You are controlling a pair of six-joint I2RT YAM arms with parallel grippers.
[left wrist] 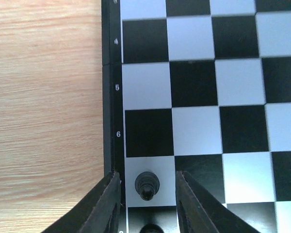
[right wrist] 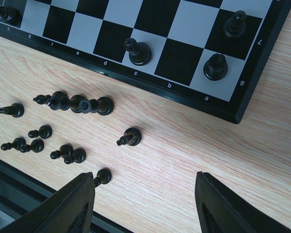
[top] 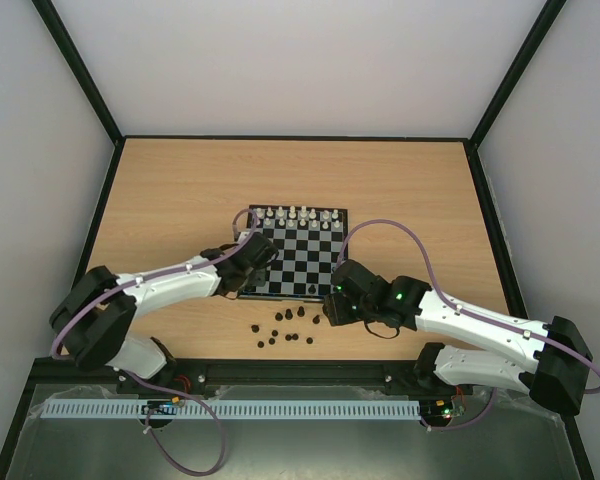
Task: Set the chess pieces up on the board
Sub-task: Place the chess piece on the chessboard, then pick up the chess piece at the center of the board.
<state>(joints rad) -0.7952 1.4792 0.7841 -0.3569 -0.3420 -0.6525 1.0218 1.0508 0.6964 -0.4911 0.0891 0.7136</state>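
Observation:
The board [top: 302,256] lies mid-table, with white pieces along its far edge. Several tiny black chess pieces [top: 282,330] lie loose on the wood in front of it. My left gripper [top: 256,264] hovers over the board's near-left corner. In the left wrist view it [left wrist: 148,194] is open, its jaws on either side of a standing black pawn [left wrist: 147,184] without touching it. My right gripper [top: 332,306] is open and empty over bare wood [right wrist: 144,182]; a standing black piece [right wrist: 131,137] is just ahead and another [right wrist: 103,176] stands by its left finger.
In the right wrist view the board's edge [right wrist: 184,94] shows, with black pieces standing on it [right wrist: 137,52], [right wrist: 215,67], [right wrist: 234,24]. A cluster of loose pieces [right wrist: 77,103] lies to the left. The table's dark front rail [top: 300,372] is close in front of the loose pieces.

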